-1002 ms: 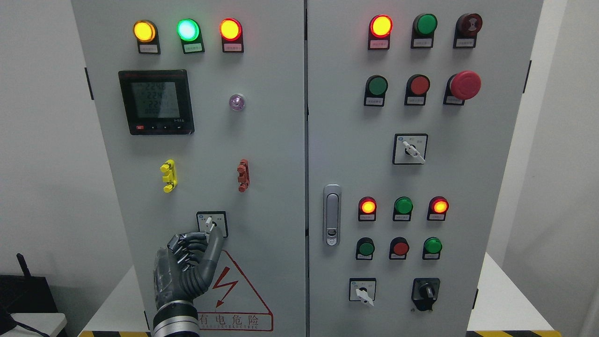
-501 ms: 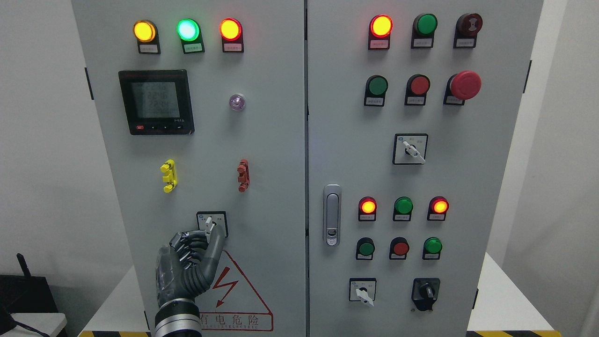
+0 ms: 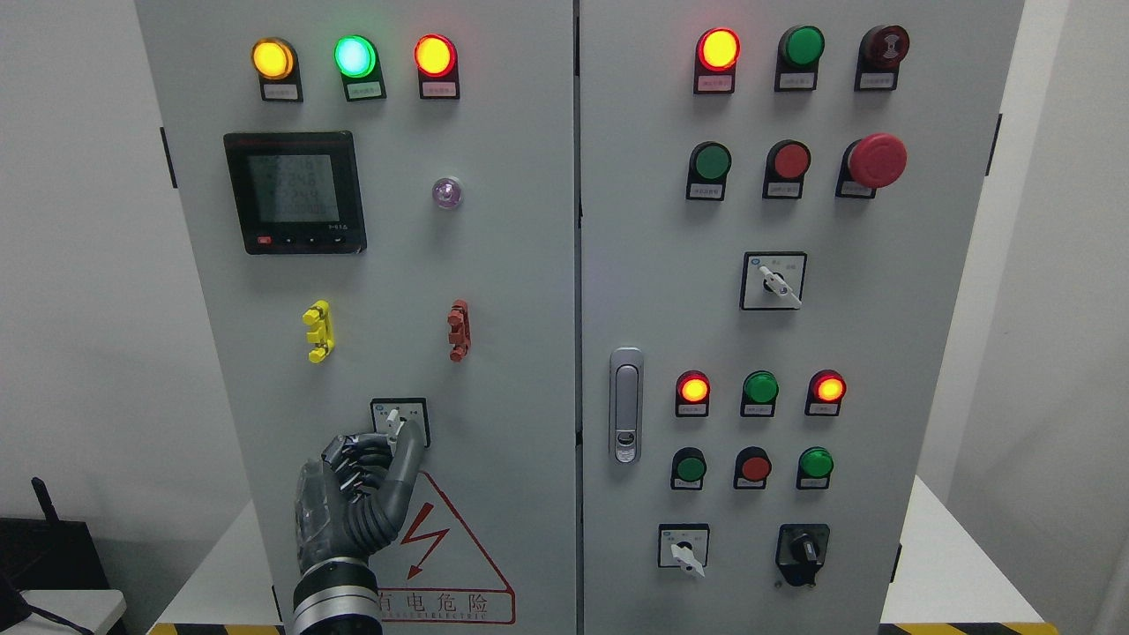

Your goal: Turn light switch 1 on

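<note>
The left hand (image 3: 357, 498) pinches its curled fingers (image 3: 407, 441) on the white lever of the rotary selector switch (image 3: 400, 421), low on the left cabinet door (image 3: 494, 265) above the warning triangle (image 3: 441, 547), so twisting firmly from the wrist should prevent slipping.

Industrial control room: grey electrical cabinet (image 3: 529, 265) with indicator lamps (image 3: 434, 56)
</note>
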{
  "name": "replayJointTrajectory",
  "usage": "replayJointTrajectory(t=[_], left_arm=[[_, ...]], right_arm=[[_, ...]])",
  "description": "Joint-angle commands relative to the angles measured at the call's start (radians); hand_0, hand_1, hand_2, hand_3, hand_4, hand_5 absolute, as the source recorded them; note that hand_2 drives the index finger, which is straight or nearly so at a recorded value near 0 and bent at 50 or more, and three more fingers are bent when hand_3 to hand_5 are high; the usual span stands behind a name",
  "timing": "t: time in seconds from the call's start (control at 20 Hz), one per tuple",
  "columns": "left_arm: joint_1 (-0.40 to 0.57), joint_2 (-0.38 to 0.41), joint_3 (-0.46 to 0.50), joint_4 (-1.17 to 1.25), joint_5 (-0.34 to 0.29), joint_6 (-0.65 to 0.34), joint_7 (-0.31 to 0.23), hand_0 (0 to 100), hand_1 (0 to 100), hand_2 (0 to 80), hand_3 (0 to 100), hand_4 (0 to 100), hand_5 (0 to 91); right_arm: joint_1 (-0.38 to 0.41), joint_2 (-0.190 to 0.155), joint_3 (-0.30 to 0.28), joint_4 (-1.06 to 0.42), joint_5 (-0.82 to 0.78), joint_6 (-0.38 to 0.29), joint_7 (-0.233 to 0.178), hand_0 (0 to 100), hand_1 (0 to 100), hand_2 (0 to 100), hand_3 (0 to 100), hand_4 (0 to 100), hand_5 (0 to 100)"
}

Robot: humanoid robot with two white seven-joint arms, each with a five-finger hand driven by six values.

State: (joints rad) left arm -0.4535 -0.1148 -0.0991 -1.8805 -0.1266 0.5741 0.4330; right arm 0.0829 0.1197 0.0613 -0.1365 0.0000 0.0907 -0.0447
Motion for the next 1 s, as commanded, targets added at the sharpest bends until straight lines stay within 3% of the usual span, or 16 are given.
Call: replayJointTrajectory(t=[0.0, 0.4, 0.95], left_arm=[[-0.002, 0.0, -0.001, 0.0, -0.001, 0.001, 0.0, 23, 51, 51.8, 70, 81, 74.9], [-0.002, 0.0, -0.002, 0.0, -0.002, 0.001, 0.0, 26, 46, 52.1, 70, 81, 75.0], [-0.002, 0.001, -0.005, 0.001, -0.004, 0.02, 0.0, 29, 47, 52.1, 70, 80, 74.9]], right_arm=[[0.0, 0.0, 0.0, 0.0, -0.017, 0.0, 0.0, 12, 39, 0, 0, 0, 0], [0.0, 0.0, 0.0, 0.0, -0.017, 0.0, 0.0, 12, 39, 0, 0, 0, 0], [0.0, 0.0, 0.0, 0.0, -0.017, 0.0, 0.0, 12, 39, 0, 0, 0, 0]])
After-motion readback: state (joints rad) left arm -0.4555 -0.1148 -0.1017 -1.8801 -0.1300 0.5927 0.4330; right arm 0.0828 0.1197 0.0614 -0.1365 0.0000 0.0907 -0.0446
